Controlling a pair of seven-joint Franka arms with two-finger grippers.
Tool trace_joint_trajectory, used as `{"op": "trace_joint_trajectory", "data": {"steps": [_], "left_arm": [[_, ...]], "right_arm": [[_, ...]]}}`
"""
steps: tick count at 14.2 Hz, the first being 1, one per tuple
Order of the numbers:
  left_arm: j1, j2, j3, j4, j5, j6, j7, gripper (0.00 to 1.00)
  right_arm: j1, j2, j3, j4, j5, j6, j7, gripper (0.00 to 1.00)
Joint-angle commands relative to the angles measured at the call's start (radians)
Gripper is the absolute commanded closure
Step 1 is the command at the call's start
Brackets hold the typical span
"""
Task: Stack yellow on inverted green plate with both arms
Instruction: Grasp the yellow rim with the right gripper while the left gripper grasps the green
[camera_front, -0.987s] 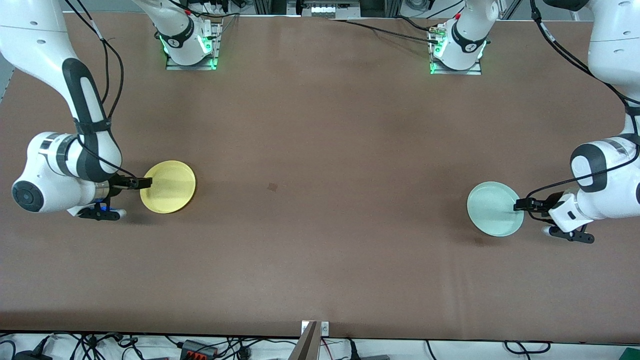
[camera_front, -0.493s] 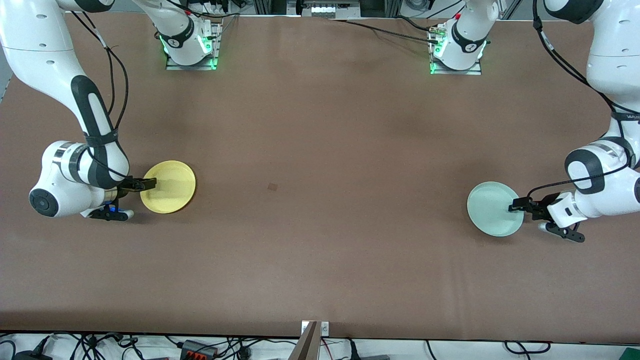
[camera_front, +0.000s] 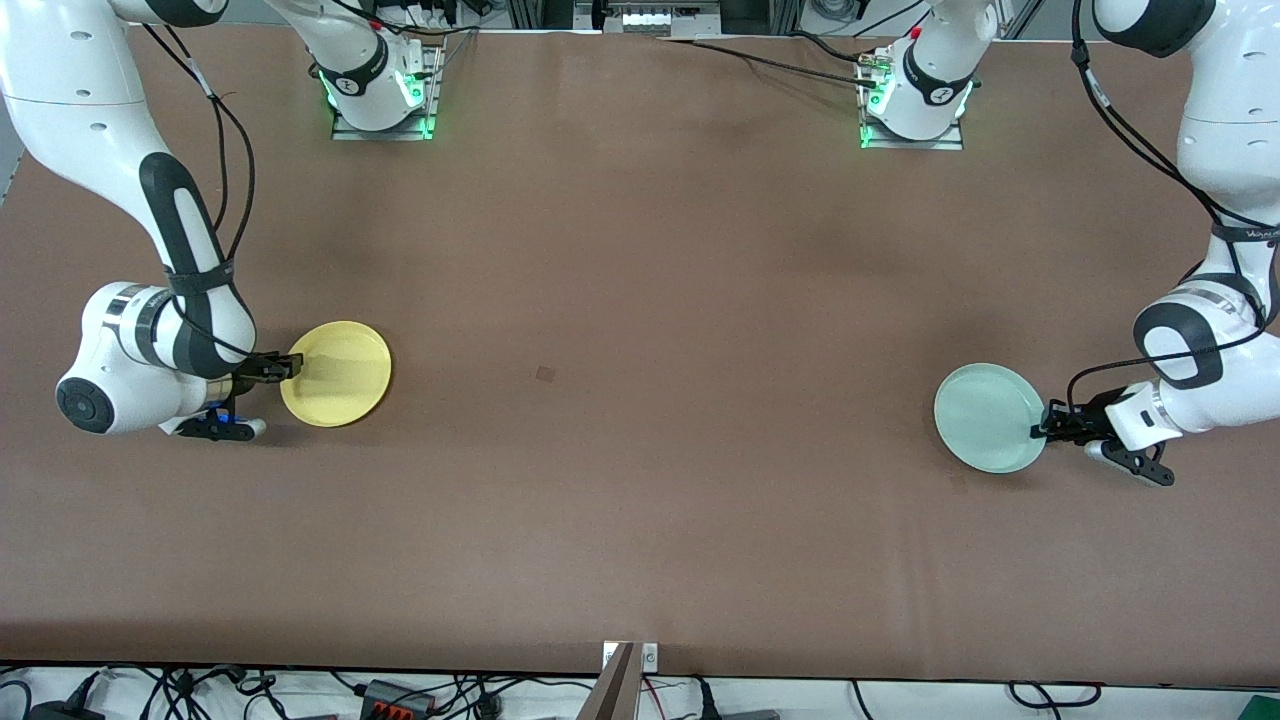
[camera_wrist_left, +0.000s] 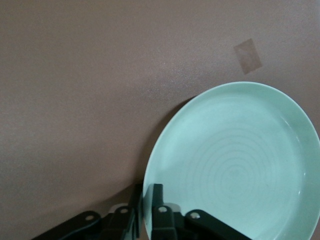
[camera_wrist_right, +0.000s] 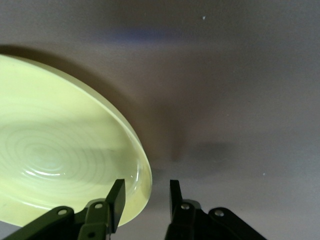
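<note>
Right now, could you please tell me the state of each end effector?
Left end effector: shut on the rim of the green plate.
Right end effector: open, fingers straddling the rim of the yellow plate, not yet clamped.

High front camera overlooks table (camera_front: 640, 450); wrist cameras sit close.

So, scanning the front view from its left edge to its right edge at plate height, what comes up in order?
Right arm's pincer at the rim of the yellow plate → small dark mark on the table → green plate → left arm's pincer, closed on that plate's rim.
</note>
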Motion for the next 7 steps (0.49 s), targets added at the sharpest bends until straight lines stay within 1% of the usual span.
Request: {"op": "trace_joint_trajectory", "data": {"steps": [1, 2, 3, 4, 6, 7], "left_arm": [[0.010, 0.008, -0.010, 0.013, -0.041, 0.016, 0.045, 0.99], [0.008, 0.005, -0.010, 0.015, -0.050, 0.016, 0.045, 0.99], [0.005, 0.004, -0.010, 0.030, -0.050, 0.013, 0.045, 0.99], [0.002, -0.001, -0.010, 0.041, -0.047, 0.008, 0.042, 0.99], [-0.013, -0.044, -0.010, 0.041, -0.038, 0.000, 0.035, 0.99], [-0.034, -0.065, -0.004, 0.038, -0.029, -0.004, 0.033, 0.99]], "right_arm": [[-0.013, 0.006, 0.010, 0.010, -0.009, 0.000, -0.017, 0.59], [-0.013, 0.008, 0.010, 0.010, -0.006, 0.000, -0.017, 0.62], [-0.013, 0.011, 0.012, 0.010, 0.000, 0.000, -0.017, 0.68], [-0.013, 0.012, 0.012, 0.010, 0.007, 0.000, -0.017, 0.76], [-0.013, 0.014, 0.010, 0.010, 0.007, 0.001, -0.017, 0.83], [-0.013, 0.014, 0.012, 0.010, 0.005, 0.001, -0.018, 0.84]]}}
